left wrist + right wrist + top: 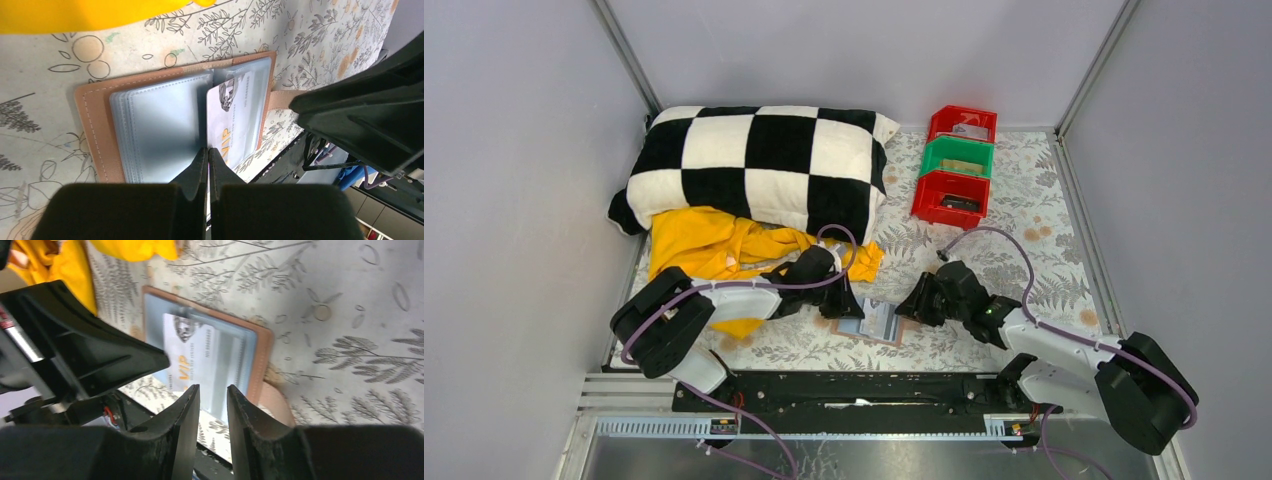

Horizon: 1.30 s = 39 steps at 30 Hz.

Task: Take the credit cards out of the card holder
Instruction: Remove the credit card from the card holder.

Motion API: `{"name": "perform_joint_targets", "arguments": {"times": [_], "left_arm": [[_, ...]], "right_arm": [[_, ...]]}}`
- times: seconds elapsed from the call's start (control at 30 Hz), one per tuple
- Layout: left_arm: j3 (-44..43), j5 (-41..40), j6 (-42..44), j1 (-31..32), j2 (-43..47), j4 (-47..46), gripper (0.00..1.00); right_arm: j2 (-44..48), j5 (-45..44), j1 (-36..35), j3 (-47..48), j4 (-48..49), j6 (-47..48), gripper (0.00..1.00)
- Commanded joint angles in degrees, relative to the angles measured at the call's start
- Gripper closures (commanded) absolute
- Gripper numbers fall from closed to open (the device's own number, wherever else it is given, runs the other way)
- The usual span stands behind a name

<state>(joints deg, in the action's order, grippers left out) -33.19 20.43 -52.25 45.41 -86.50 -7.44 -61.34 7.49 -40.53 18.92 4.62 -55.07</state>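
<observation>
The card holder [879, 323] lies open on the floral table between my two grippers. In the left wrist view it [92, 120] shows a tan leather edge and grey-blue clear sleeves. A pale card printed "VIP" [235, 117] lies in its right half, partly out of its sleeve; it also shows in the right wrist view [192, 352]. No dark card shows. My left gripper [208, 150] is shut, its tips at the fold next to the card's inner edge. My right gripper [213, 390] is slightly open just above the holder's right half [260, 355], with nothing between its fingers.
A checkered pillow [759, 165] and yellow cloth [714, 245] fill the back left. Two red bins [962, 122] [949, 198] and a green bin [956, 157] stand at the back right. The black base rail [854, 390] runs along the near edge.
</observation>
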Motion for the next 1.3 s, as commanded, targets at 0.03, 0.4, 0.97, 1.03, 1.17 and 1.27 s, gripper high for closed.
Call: {"name": "perform_joint_targets", "arguments": {"times": [0.03, 0.4, 0.97, 1.03, 1.17, 1.27], "left_arm": [[-0.4, 1.5, 2.3, -1.7, 1.2, 0.1, 1.0], [-0.3, 1.4, 3.5, -2.5, 2.8, 1.5, 1.0], [-0.7, 1.2, 4.1, -2.8, 2.6, 1.8, 1.0], [-0.7, 1.2, 4.3, -2.7, 2.6, 2.0, 1.0], [-1.2, 1.1, 4.3, -2.8, 2.5, 1.9, 1.0], [-1.3, 1.2, 4.0, -2.7, 2.3, 1.6, 1.0]], "right_arm": [[-1.2, 4.3, 0.1, 3.0, 5.4, -0.3, 0.64], [-13.6, 8.8, -1.2, 3.9, 12.9, -0.1, 0.64], [-10.9, 2.5, -1.2, 2.6, 8.1, 1.4, 0.65], [-9.6, 2.8, -1.2, 3.5, 7.7, 2.1, 0.64], [-9.2, 6.1, -1.2, 5.1, 9.6, 1.8, 0.64], [-11.0, 7.9, -1.3, 5.8, 11.2, 1.5, 0.64]]}}
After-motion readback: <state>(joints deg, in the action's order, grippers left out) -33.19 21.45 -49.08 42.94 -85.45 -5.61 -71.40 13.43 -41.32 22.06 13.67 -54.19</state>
